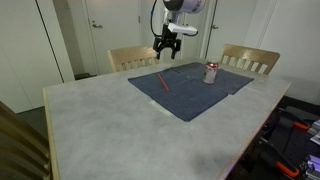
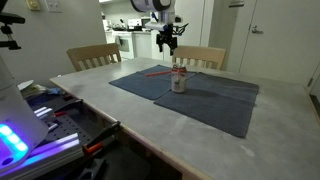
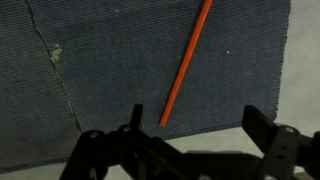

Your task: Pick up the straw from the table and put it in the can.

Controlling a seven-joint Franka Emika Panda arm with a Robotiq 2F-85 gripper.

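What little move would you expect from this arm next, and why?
Probably lowering the open end effector straight down onto the thin red straw. It hangs well above the dark blue cloth mats, where the straw lies flat and untouched. In the wrist view, the straw's near end sits between the spread fingers. The small silvery can stands apart on the mats.

One straw [image 1: 163,82], one can [image 1: 211,73], two blue cloths [image 1: 190,97], one table [image 1: 100,125] — two chairs [image 1: 132,57] behind it, perhaps a third at the near corner.

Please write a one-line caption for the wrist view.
Open pincer hovers above the red straw lying on the blue cloth.
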